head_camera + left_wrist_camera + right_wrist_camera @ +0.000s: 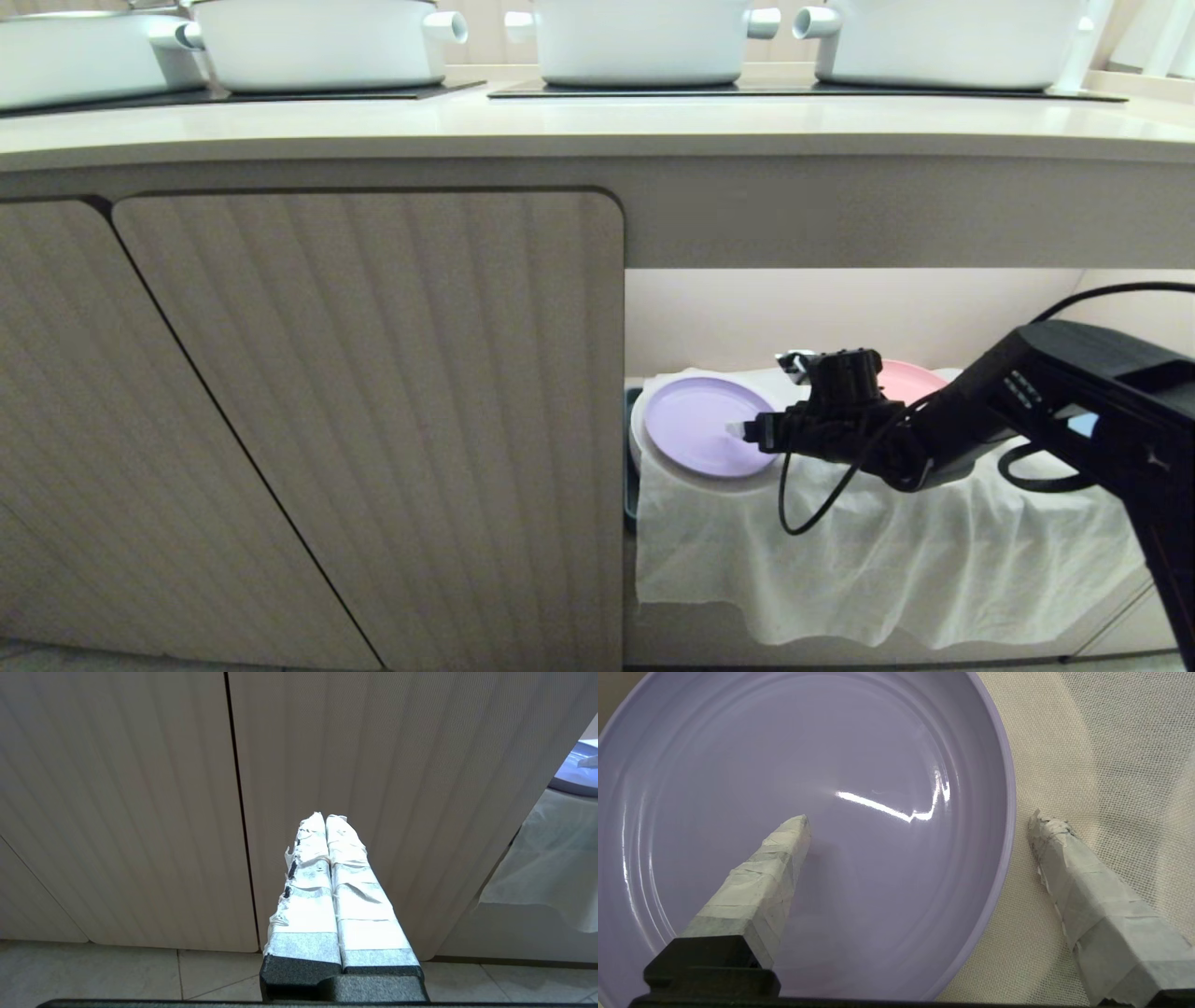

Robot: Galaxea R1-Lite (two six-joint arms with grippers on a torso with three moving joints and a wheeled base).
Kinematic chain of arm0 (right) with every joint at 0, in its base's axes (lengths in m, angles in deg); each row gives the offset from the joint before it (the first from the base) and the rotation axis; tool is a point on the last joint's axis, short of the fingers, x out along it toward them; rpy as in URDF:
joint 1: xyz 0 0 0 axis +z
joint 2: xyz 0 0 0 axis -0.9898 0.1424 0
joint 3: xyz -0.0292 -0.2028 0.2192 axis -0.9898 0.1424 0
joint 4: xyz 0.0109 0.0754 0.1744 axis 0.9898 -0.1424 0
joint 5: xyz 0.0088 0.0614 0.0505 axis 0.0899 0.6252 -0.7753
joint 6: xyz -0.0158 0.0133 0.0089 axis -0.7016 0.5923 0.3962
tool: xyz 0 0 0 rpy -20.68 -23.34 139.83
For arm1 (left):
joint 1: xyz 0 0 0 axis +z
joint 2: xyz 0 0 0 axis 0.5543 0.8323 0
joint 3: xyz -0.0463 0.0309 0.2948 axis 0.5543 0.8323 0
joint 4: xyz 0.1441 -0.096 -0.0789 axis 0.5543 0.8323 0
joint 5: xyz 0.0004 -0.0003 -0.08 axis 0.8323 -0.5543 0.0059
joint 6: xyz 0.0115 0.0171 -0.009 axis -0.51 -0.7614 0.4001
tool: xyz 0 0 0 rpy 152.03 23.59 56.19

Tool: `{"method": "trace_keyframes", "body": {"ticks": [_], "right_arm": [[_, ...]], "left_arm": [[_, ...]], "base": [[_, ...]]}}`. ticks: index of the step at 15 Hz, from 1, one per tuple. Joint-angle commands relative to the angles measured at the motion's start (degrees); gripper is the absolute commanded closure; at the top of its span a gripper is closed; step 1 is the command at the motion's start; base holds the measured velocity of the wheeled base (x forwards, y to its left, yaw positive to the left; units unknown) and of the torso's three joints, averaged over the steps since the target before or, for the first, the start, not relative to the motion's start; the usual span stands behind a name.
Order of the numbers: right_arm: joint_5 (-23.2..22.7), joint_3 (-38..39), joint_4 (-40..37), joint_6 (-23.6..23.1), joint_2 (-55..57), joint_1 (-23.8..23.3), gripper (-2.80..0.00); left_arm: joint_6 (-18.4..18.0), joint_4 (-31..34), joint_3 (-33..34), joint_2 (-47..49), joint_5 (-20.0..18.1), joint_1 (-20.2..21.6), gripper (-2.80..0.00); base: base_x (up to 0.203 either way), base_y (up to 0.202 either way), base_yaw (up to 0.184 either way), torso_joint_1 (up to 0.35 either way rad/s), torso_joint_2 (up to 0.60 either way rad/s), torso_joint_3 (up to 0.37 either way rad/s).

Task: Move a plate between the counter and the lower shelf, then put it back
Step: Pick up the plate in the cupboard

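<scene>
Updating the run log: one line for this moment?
right pincer: open, straddling plate rim | plate: on lower shelf | left pincer: shut, parked

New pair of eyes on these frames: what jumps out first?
The lilac plate on the cloth-draped lower shelf, with the right tool open astride its rim, one finger over the dish, one over the cloth. Next, white pots lined up on the counter above.

Plate (695,425) on lower shelf (840,523), left of second plate (910,378).
</scene>
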Motion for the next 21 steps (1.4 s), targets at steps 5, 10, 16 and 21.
{"method": "trace_keyframes", "body": {"ticks": [5,10,16,21], "right_arm": [[-0.08,0.01,0.14,0.06,0.32,0.2,-2.8],[-0.08,0.1,0.14,0.06,0.59,0.2,-2.8],[-0.08,0.28,0.48,0.03,0.76,0.88,0.0],[-0.08,0.01,1.61,0.5,1.11,1.41,0.0]], "left_arm": [[0.06,-0.01,0.0,0.04,0.02,0.06,0.0],[0.06,-0.01,0.0,0.04,0.02,0.06,0.0],[0.06,-0.01,0.0,0.04,0.02,0.03,0.0],[0.06,-0.01,0.0,0.04,0.02,0.06,0.0]], "base": [[0.0,0.0,0.0,0.0,0.0,0.0],[0.0,0.0,0.0,0.0,0.0,0.0],[0.0,0.0,0.0,0.0,0.0,0.0],[0.0,0.0,0.0,0.0,0.0,0.0]]}}
